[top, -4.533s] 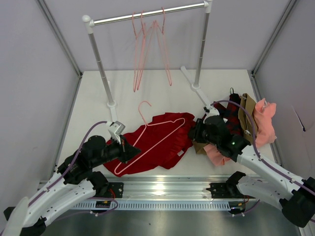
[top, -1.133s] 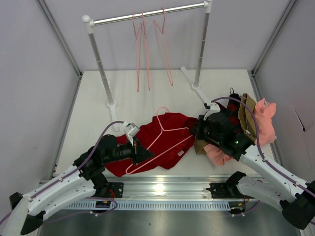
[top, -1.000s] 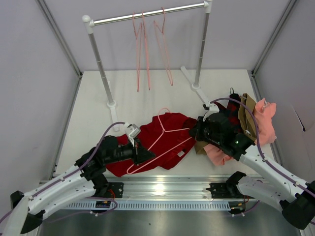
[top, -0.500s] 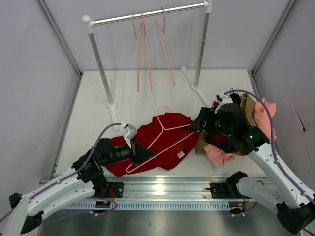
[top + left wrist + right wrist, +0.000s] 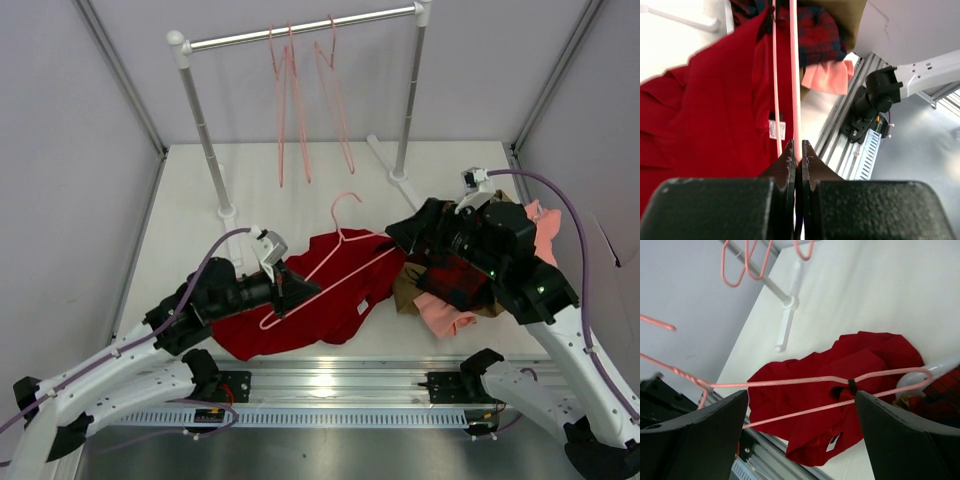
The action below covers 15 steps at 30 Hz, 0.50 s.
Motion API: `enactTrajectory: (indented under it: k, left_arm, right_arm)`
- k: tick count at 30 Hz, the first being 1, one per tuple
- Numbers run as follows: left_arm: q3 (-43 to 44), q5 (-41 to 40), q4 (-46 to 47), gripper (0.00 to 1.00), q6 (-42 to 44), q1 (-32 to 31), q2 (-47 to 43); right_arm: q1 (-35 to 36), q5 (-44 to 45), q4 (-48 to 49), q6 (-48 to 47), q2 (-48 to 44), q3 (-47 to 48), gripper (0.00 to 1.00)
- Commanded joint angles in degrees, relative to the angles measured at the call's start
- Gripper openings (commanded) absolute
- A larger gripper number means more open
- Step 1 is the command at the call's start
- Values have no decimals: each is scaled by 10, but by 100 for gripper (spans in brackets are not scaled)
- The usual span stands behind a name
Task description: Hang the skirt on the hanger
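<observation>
The deep-red skirt (image 5: 305, 300) lies crumpled on the white table in front of the arms. My left gripper (image 5: 283, 292) is shut on the near end of a thin salmon-pink wire hanger (image 5: 335, 262), which slants over the skirt with its hook (image 5: 346, 204) pointing to the back. In the left wrist view the hanger's wire (image 5: 793, 75) runs straight out from between the pressed fingertips (image 5: 788, 152) over the skirt (image 5: 715, 110). My right gripper (image 5: 403, 235) hovers open above the skirt's right end, holding nothing. Below it, a small black loop (image 5: 851, 386) sits round the hanger (image 5: 790, 381), with the skirt (image 5: 805, 420) underneath.
A clothes rack (image 5: 300, 30) stands at the back with more pink hangers (image 5: 295, 110) on its bar. Its foot (image 5: 395, 172) lies on the table. A pile with a red-and-black plaid garment (image 5: 458, 280) and a salmon-pink garment (image 5: 445, 315) sits at the right. A metal rail (image 5: 330, 378) runs along the near edge.
My right gripper has opened and risen almost straight up, away from the skirt's edge. My left gripper has moved the hanger up and back, still shut on it.
</observation>
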Motion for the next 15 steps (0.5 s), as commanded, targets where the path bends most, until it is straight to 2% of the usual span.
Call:
enactTrajectory:
  k: [1, 7, 15]
  left_arm:
    - [80, -13, 11, 0, 52, -6, 21]
    - [118, -16, 9, 0, 67, -8, 86]
    - [93, -41, 81, 0, 37, -18, 136]
  right_arm:
    - [13, -77, 82, -34, -5, -34, 95]
    - [80, -116, 228, -43, -16, -101, 95]
    - [147, -49, 372, -7, -26, -181, 95]
